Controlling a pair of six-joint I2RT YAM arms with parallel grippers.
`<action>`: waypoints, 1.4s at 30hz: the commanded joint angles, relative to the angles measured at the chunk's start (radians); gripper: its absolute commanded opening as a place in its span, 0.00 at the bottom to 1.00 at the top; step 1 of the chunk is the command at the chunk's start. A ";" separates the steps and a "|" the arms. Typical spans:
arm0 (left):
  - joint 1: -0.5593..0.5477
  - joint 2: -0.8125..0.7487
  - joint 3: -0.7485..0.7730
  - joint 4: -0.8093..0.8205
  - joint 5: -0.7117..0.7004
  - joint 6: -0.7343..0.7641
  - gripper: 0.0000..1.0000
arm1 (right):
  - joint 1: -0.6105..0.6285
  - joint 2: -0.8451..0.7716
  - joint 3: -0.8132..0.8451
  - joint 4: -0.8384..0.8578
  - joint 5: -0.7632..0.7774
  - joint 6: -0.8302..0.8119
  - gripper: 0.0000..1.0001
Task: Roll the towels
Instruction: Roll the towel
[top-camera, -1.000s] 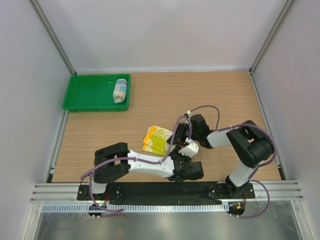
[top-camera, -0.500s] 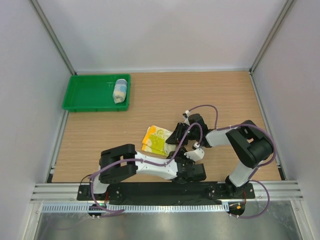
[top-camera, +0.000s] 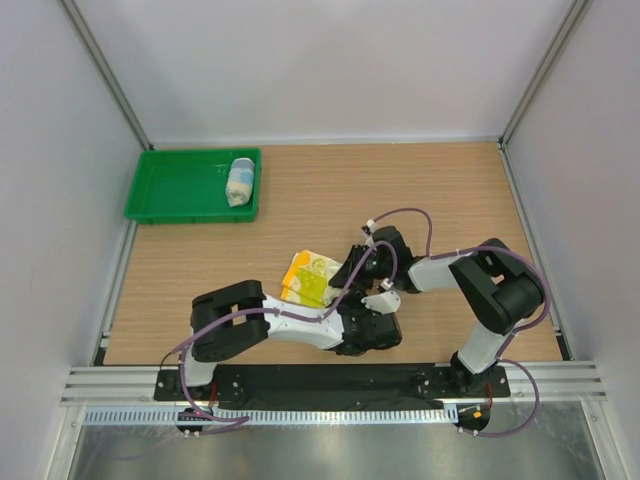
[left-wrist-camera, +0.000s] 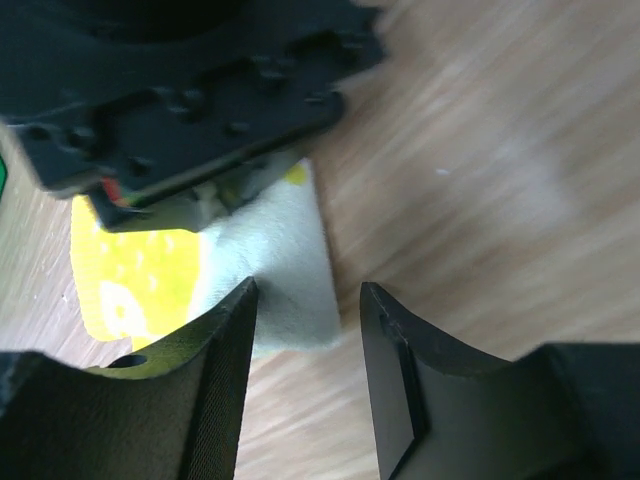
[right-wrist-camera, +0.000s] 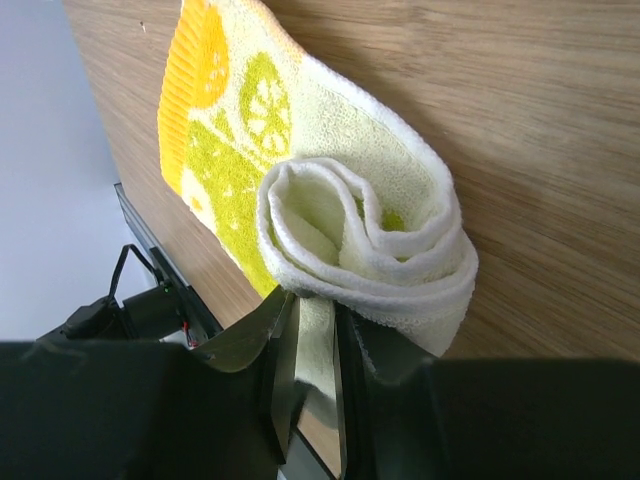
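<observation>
Left gripper (left-wrist-camera: 307, 292) has slid nearer, jaws apart and empty, while right gripper (right-wrist-camera: 312, 312) pinches the half-rolled yellow-green towel (right-wrist-camera: 330, 195) mid-table (top-camera: 450, 190); best to twist evenly, keeping layers tight.

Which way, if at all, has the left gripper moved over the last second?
Yes, slightly: in the top view the left gripper has drawn away from the black base rail, toward the yellow towel.

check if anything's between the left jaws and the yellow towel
Nothing visible does. The left jaws stand open, with the white edge of the yellow towel right ahead on the bare table. The right jaws are shut on its rolled end, just behind that edge.
</observation>
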 joint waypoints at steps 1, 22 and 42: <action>0.071 -0.063 -0.073 0.044 0.029 -0.016 0.48 | 0.012 0.044 -0.008 -0.095 0.058 -0.043 0.27; 0.101 -0.129 -0.250 0.136 0.214 -0.122 0.21 | 0.005 0.028 0.085 -0.266 0.084 -0.111 0.35; 0.161 -0.336 -0.399 0.374 0.566 -0.317 0.00 | -0.228 -0.269 0.320 -0.699 0.239 -0.301 0.73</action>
